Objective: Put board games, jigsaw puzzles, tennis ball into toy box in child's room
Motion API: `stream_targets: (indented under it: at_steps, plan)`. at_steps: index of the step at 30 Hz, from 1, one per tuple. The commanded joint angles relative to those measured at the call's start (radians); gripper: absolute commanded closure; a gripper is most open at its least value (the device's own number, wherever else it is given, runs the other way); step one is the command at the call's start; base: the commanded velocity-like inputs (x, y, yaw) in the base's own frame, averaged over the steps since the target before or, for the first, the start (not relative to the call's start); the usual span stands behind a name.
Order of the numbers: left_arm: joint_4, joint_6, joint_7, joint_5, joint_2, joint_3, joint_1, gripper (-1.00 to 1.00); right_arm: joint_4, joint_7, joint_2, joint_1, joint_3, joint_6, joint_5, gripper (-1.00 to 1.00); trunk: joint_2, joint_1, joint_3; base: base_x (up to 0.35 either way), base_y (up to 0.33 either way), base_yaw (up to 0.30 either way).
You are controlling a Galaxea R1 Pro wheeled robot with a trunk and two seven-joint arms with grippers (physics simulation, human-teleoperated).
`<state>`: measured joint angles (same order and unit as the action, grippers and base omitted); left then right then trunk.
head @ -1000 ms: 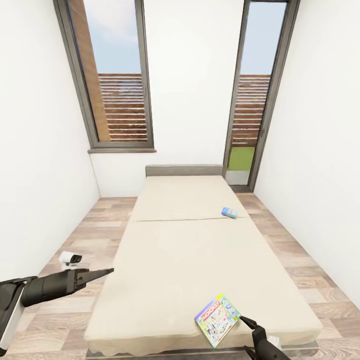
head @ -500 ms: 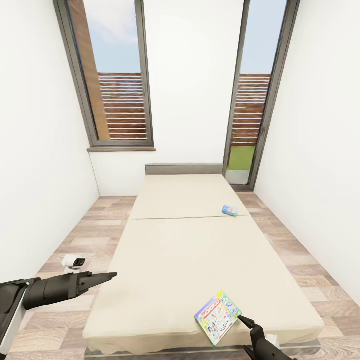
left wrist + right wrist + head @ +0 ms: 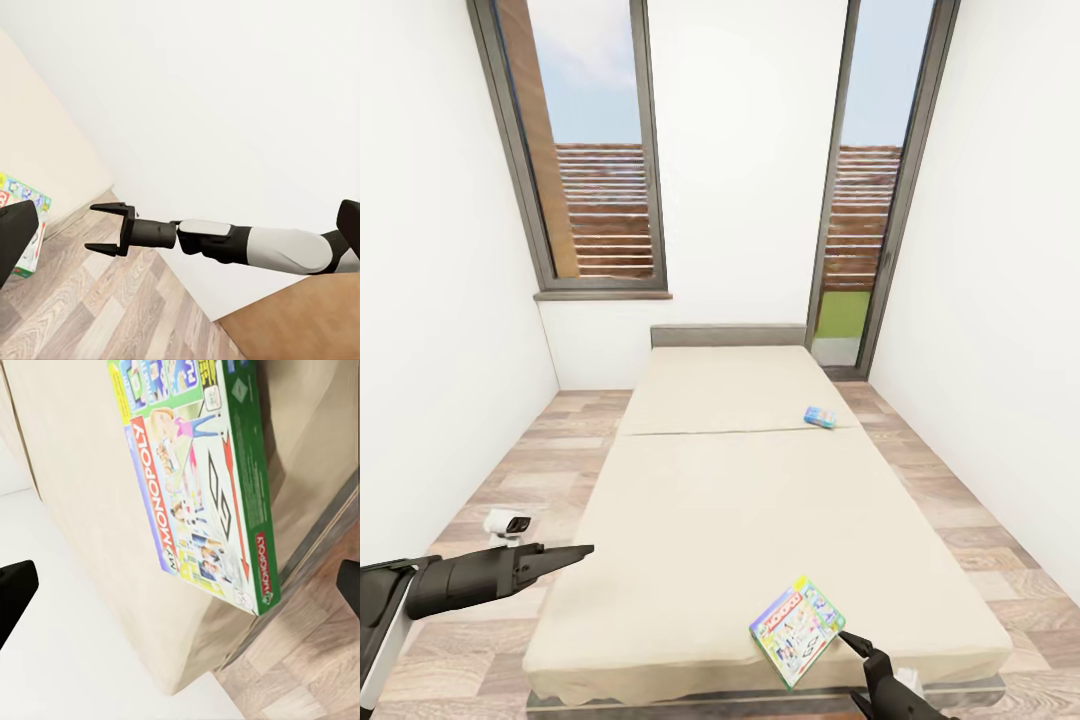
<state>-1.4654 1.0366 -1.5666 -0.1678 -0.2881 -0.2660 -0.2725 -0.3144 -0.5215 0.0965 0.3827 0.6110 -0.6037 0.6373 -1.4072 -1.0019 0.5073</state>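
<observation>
Head view: a Monopoly box (image 3: 796, 618) lies at the bed's (image 3: 730, 500) near corner, the right gripper (image 3: 852, 643) spread open just beside it — a small blue box (image 3: 819, 417) sits farther up; left gripper (image 3: 572, 555) off the box, beside the bed.

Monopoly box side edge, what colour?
Green, with a red "MONOPOLY" label, on the board game; clearest in the right wrist view.

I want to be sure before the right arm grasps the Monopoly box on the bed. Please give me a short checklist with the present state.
1. Monopoly box lies flat near the bed's foot edge: ok.
2. Right gripper beside the box, not yet around it: ok.
3. Right gripper open: ok.
4. Left gripper off the box, beside the bed: ok.
5. Small blue box far up the bed, within reach: cannot tell.
</observation>
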Motion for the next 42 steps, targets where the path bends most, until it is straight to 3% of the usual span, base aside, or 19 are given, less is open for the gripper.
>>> stream_targets:
  at_steps: [1, 5, 11, 16, 30, 35, 42]
  plan:
    - [-0.001, 0.011, -0.004, 0.001, 0.0, 0.0, -0.001, -1.0, 0.0, -0.001, 0.0, 0.001, 0.006, -0.007, 0.002, -1.0, -0.008, -0.004, 0.004, 0.0, 0.0, 0.0]
    - [-0.007, 0.011, -0.004, -0.015, 0.001, 0.003, 0.0, -1.0, 0.0, -0.001, 0.0, 0.001, 0.006, -0.007, 0.002, -1.0, -0.036, -0.019, 0.017, 0.0, 0.0, 0.0]
    - [-0.01, 0.011, -0.004, -0.125, -0.006, 0.008, 0.013, -1.0, 0.0, 0.0, 0.0, 0.001, 0.006, -0.006, 0.001, -1.0, -0.078, -0.042, 0.036, 0.0, 0.0, 0.0]
    - [-0.014, 0.01, -0.004, -0.158, -0.009, 0.009, 0.025, -1.0, 0.0, -0.001, 0.0, 0.001, 0.005, -0.005, 0.001, -1.0, -0.113, -0.061, 0.051, 0.0, 0.0, 0.0]
    - [-0.015, 0.011, -0.004, -0.168, -0.008, 0.01, 0.028, -1.0, -0.003, -0.003, -0.006, 0.004, 0.0, 0.027, 0.0, -1.0, -0.211, -0.115, 0.095, 0.0, 0.0, 0.0]
    - [-0.015, 0.011, -0.004, -0.168, -0.008, 0.01, 0.029, -1.0, -0.003, -0.009, -0.006, 0.004, -0.046, 0.053, 0.0, -1.0, -0.246, -0.134, 0.111, 0.0, 0.0, 0.0]
    - [-0.015, 0.011, -0.004, -0.168, -0.008, 0.01, 0.029, -1.0, -0.034, -0.016, -0.009, 0.004, -0.111, 0.06, 0.002, -1.0, -0.246, -0.134, 0.111, 0.0, 0.0, 0.0]
